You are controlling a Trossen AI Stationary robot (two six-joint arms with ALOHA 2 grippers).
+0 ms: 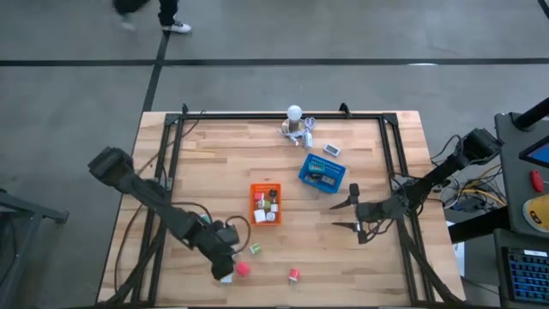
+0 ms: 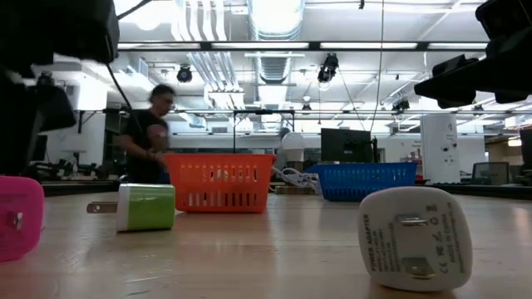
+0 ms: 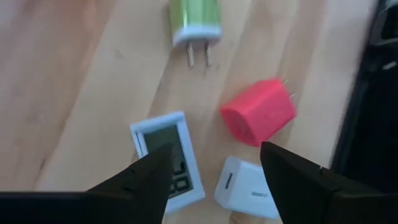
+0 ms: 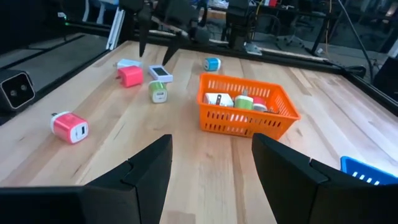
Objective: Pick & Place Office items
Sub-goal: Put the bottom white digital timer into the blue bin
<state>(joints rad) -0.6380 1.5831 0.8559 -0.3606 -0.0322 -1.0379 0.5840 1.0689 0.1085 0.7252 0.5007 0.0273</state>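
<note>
Nearest the low camera, a white charger [image 2: 415, 237] lies on the worktop [image 1: 377, 257]. Left pincer [image 3: 211, 163] hovers with fingers apart over a small white display [image 3: 169, 158], beside pink [image 3: 258, 112] and green [image 3: 194, 18] chargers. Right pincer [image 4: 211, 152], fingers apart, waits near the blue tray [image 1: 322, 170].

The high view looks straight down on the whole wooden table [image 1: 214, 172] from well above. The low view sits at tabletop height, facing level across the boards into the room. The left wrist view looks steeply down, close to the table surface; the right wrist view looks obliquely across it. High, low and right wrist views share the orange basket [image 1: 266, 204] [image 2: 219, 181] [image 4: 245, 112].
</note>
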